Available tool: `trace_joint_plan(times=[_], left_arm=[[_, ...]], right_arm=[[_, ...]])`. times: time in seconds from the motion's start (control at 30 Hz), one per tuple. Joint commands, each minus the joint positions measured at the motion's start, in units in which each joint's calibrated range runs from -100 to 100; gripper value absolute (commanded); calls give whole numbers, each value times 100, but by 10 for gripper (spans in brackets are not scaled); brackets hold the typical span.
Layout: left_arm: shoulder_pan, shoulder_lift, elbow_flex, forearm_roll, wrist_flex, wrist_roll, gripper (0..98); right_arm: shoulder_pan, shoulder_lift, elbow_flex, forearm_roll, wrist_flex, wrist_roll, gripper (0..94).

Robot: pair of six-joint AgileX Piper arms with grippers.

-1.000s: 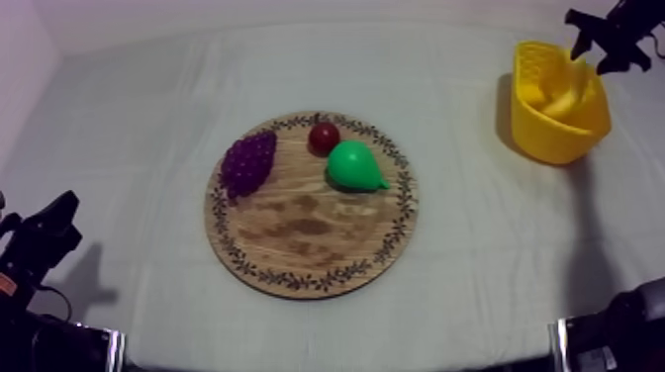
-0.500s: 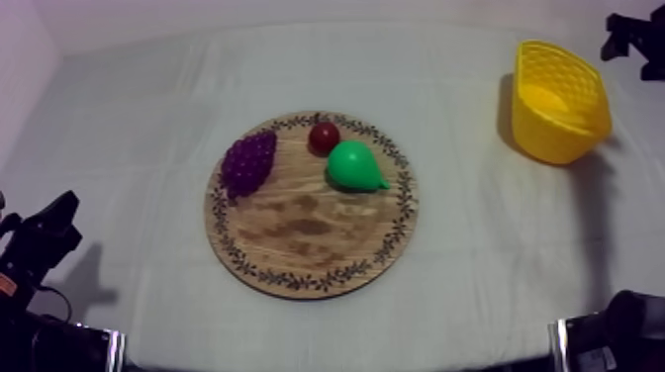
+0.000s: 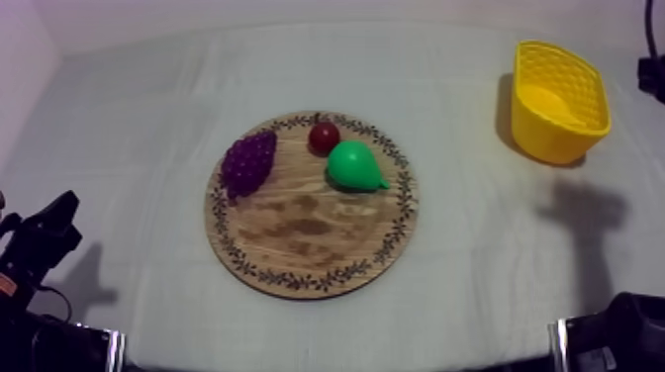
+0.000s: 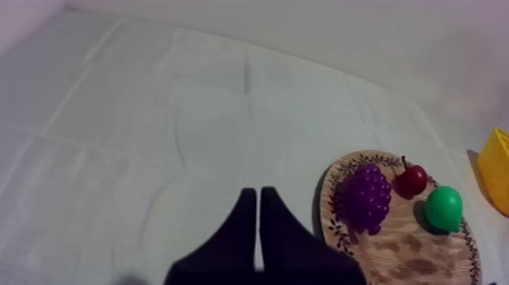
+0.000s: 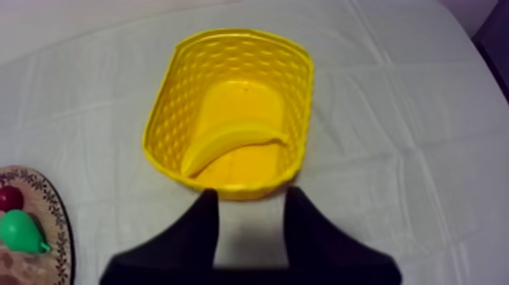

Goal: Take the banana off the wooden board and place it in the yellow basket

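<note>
In the top view the wooden board (image 3: pixel 312 252) is sitting in the middle of the desk (image 3: pixel 148 119), carrying a bunch of grapes (image 3: pixel 247 163), a small red fruit (image 3: pixel 324 137) and a pear (image 3: pixel 354 166). The yellow basket (image 3: pixel 554 139) is standing at the far right, well apart from the board, with a black part of my right arm (image 3: pixel 653 74) showing just to its right, and my left gripper (image 3: pixel 54 223) is resting low at the near left. In the left wrist view my left gripper (image 4: pixel 259 227) is keeping its fingers (image 4: pixel 242 227) pressed together in a narrow wedge, gripping nothing, over bare cloth to the left of the board (image 4: pixel 401 250). In the right wrist view the banana (image 5: pixel 231 144) is lying on the floor of the basket (image 5: pixel 170 98), and my right gripper (image 5: pixel 250 220) is hovering just on the near side of the basket's rim, its fingers (image 5: pixel 201 227) spread well apart with nothing between them. Judging from this, the placing is done and the step in hand is the pull-back. The next move is calling for the right arm to draw clear without catching the rim, then settle at its own side of the desk.
</note>
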Motion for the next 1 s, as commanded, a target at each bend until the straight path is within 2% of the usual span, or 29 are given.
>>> trace_joint_plan(times=[0.0,0.13,0.3,0.67,0.87,0.97], left_arm=[[1,0,-3,4,0,0,1],[1,0,-3,4,0,-1,1],[1,0,-3,4,0,-1,1],[1,0,-3,4,0,1,1],[1,0,-3,4,0,-1,1],[1,0,-3,4,0,1,1]], right_arm=[[-91,-820,938,59,-329,-31,148],[-306,-1539,1925,190,-818,-118,68],[-576,-2428,2901,275,-1202,-221,28],[-619,-3973,4521,10,-1696,-96,4],[-683,-4373,4797,-9,-1745,-344,6],[-675,-4534,4835,-11,-1791,-193,4]])
